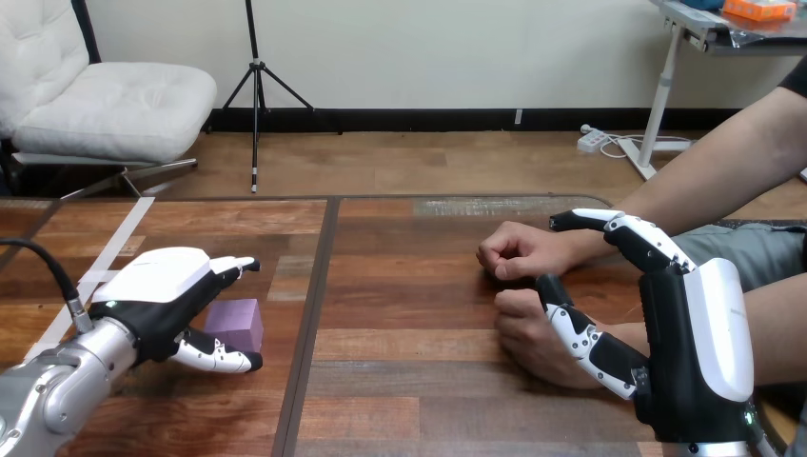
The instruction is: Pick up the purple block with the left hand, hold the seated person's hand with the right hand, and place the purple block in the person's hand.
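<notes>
Our left hand (157,286) sits spread wide round the one purple block (235,322) on the table (409,381), fingers behind it, thumb in front, not clamped; our right hand (695,352) is open too, thumb against the person's nearer fist (533,338), fingers by the wrist of the farther fist (514,252); two fists, both resting on the wood.

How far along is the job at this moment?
Nothing is finished. In hand: the left hand brackets the purple block, which sits on the table, not lifted; the open right hand is beside the person's nearer hand, not curled round it. Left: grasp the block, hold the hand, place the block.
</notes>
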